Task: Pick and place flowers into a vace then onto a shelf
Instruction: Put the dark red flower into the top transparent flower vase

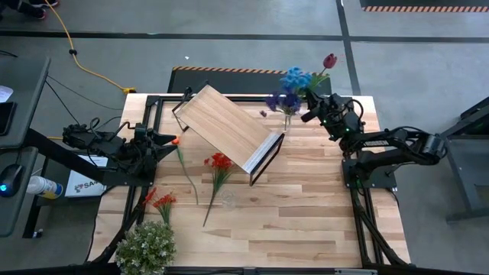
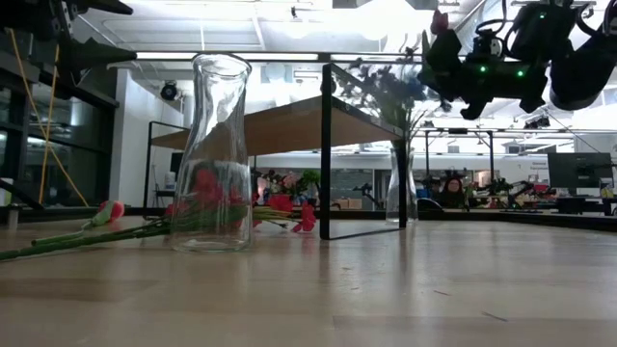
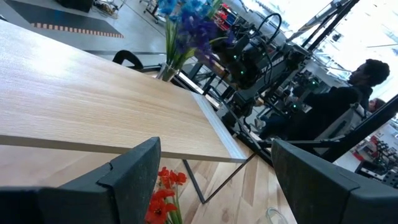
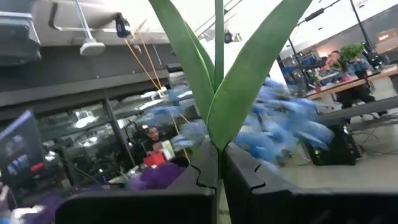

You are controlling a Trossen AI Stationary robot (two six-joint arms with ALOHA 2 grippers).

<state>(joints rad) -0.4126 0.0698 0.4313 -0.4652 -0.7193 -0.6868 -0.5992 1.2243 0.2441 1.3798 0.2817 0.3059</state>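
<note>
1. High view: the right gripper (image 1: 312, 109) holds a maroon flower (image 1: 329, 60) beside the vase (image 1: 287, 120) of blue and purple blooms behind the shelf (image 1: 227, 124). Red flowers (image 1: 220, 163) lie on the table (image 1: 306, 206).
2. Low view: an empty vase (image 2: 213, 154) stands near.
3. Left wrist: the left gripper (image 3: 211, 180) gapes, empty.
4. Right wrist: fingers clamp the stem (image 4: 219, 37); people sit behind.

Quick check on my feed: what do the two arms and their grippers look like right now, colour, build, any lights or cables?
Both arms are dark, jointed and matte. The right gripper has blocky black fingers with notched inner edges; green status lights glow on its wrist housing. The left gripper has broad, flat grey-black fingers. Black cables run along the left arm.
</note>
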